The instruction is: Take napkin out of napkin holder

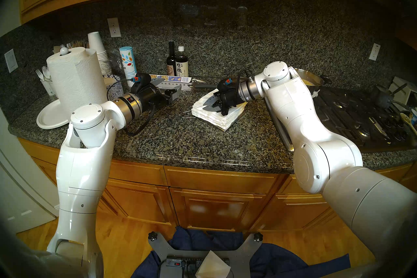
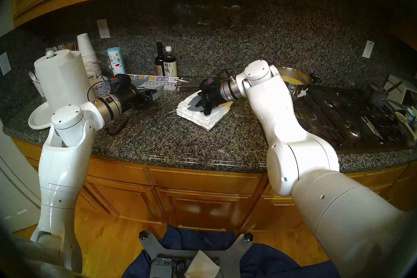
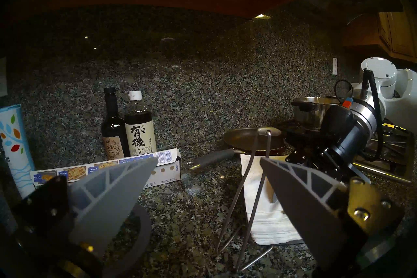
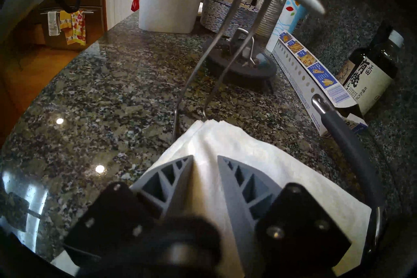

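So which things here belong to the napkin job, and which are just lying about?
Job:
- top napkin, bunched between the right gripper fingers
- napkin stack
- napkin holder, wire arm swung up
- left gripper, open, empty

Lying about:
- paper towel roll
- two bottles
- frying pan
- foil box

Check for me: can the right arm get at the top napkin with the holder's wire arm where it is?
Probably yes. The wire arm is swung up and off the stack, and the right gripper already has a fold of the top napkin bunched between its jaws.
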`<move>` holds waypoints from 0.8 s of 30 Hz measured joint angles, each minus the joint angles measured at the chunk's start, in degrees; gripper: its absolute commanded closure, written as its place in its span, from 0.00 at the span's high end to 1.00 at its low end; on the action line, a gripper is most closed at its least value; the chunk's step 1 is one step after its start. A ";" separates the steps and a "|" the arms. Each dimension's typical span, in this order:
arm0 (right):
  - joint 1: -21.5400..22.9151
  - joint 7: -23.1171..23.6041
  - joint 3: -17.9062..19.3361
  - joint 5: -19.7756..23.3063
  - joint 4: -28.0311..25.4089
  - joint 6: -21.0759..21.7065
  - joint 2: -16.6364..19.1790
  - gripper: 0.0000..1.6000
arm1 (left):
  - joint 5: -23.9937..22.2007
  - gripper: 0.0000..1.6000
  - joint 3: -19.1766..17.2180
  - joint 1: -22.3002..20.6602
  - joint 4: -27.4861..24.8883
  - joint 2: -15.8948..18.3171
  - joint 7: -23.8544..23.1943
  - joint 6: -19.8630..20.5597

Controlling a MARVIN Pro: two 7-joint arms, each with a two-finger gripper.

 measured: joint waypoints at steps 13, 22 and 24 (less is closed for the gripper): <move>0.23 0.19 0.36 0.12 0.13 -1.01 0.11 0.68 | -0.01 1.00 0.19 -0.05 0.05 0.17 -0.02 -0.02; 0.22 1.24 0.50 0.13 0.12 -1.30 0.16 0.53 | -0.03 1.00 0.19 -0.04 0.05 0.22 0.00 -0.05; 0.22 1.38 0.53 0.13 0.12 -1.30 0.16 0.50 | -0.03 1.00 0.18 -0.04 0.05 0.22 0.00 -0.05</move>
